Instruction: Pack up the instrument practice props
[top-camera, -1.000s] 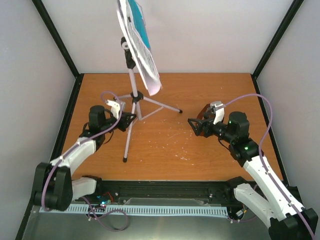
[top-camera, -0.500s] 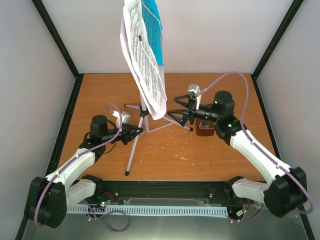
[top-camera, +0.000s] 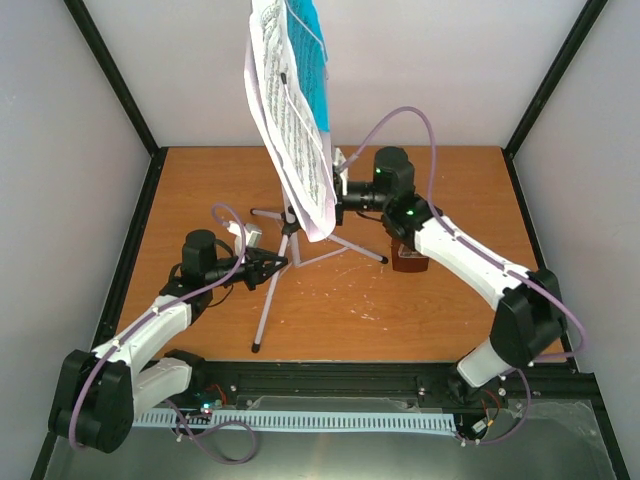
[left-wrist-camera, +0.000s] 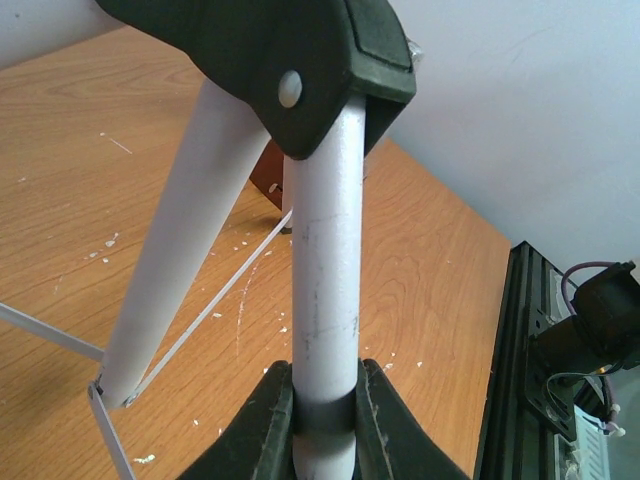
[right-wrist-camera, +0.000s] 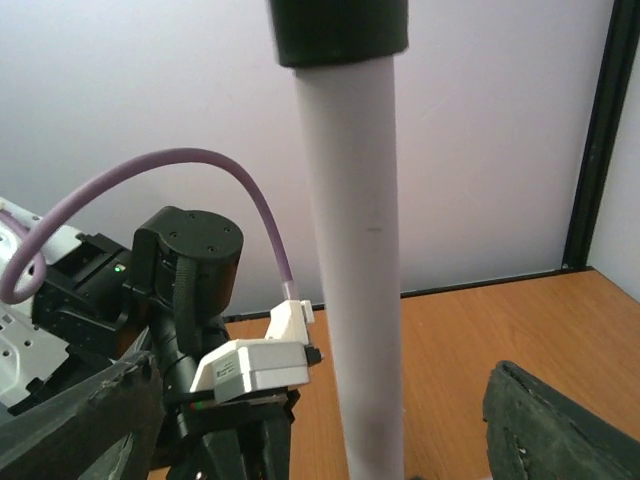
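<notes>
1. Nothing's packed yet: the music stand (top-camera: 290, 225) is unfolded on the desk (top-camera: 440, 310), with the sheet music (top-camera: 295, 130) and teal booklet (top-camera: 312, 60) aboard and the metronome (top-camera: 408, 260) nearby.
2. Your left hand (left-wrist-camera: 325, 415) clamps one of the stand's legs; your right hand (right-wrist-camera: 320, 390) is open around the pole.

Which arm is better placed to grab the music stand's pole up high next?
Right. The right claw is open with the pole between its fingers, high up near the sheet music. The left claw is shut on the stand low down, so it is taken.
</notes>
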